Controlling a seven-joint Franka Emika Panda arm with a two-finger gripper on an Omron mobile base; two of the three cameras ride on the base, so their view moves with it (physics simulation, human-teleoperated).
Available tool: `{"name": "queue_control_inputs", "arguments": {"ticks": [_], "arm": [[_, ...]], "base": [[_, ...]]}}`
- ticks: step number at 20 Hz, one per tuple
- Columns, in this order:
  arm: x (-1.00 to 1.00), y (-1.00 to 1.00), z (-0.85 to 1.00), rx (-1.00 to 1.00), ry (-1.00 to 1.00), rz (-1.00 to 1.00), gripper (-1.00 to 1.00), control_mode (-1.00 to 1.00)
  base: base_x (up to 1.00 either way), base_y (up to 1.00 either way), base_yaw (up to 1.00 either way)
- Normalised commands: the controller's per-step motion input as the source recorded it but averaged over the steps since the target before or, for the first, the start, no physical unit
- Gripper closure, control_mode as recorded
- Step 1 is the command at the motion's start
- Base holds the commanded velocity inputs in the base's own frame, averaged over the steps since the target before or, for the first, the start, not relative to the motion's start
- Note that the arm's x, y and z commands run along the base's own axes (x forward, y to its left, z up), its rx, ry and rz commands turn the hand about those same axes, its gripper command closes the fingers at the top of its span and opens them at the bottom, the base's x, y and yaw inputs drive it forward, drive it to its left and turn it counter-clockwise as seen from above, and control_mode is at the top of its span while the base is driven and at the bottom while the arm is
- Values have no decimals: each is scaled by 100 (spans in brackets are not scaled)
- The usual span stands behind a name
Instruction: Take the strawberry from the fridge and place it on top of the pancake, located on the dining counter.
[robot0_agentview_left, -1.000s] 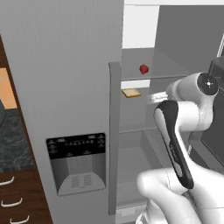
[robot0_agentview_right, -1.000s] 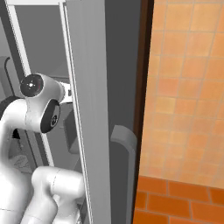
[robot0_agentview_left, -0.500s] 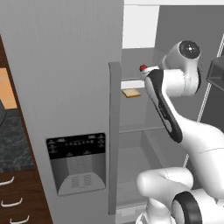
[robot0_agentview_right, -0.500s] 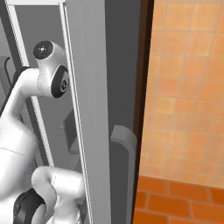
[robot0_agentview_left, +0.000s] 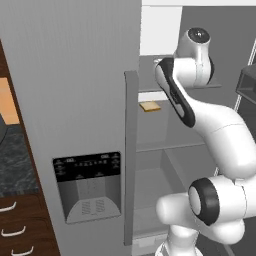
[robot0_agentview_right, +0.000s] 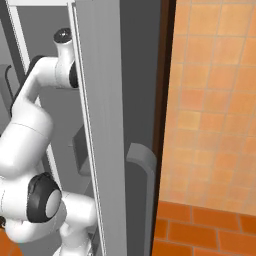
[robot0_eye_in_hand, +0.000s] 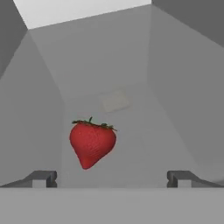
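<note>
In the hand view the strawberry (robot0_eye_in_hand: 92, 143), red with a small green cap, sits on a glass shelf inside the fridge (robot0_agentview_left: 75, 75), just ahead of my gripper (robot0_eye_in_hand: 112, 178) and left of its centre line. The gripper is open: its dark fingertips (robot0_eye_in_hand: 42, 177) stand wide apart and nothing is between them. From the left base view my arm (robot0_agentview_left: 175, 95) reaches up into the open fridge at the upper shelf and covers the fruit. The pancake and the dining counter are out of view.
A flat tan-yellow slab (robot0_agentview_left: 149, 106) lies on the shelf below. The shut fridge door with its black dispenser panel (robot0_agentview_left: 87, 167) and vertical handle (robot0_agentview_left: 130, 150) stands left of the arm. The open door (robot0_agentview_right: 100, 125) flanks it on the right, an orange tiled wall (robot0_agentview_right: 215, 100) beyond.
The arm has swung up and leftward into the fridge, to the upper shelf. It now covers the strawberry in the left base view. The jaws have stayed wide.
</note>
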Motion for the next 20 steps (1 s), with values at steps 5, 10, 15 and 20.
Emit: {"name": "queue_control_inputs", "arguments": {"ticks": [5, 10, 15, 20], "arm": [[56, 24, -13, 7, 3, -3, -100, -100], [76, 1, -12, 0, 4, 0, -100, -100], [3, 0, -8, 0, 6, -2, -100, -100], [-34, 0, -7, 0, 1, -7, -100, -100]], "base": [[0, 0, 0], [0, 0, 0], [0, 0, 0], [0, 0, 0]]}}
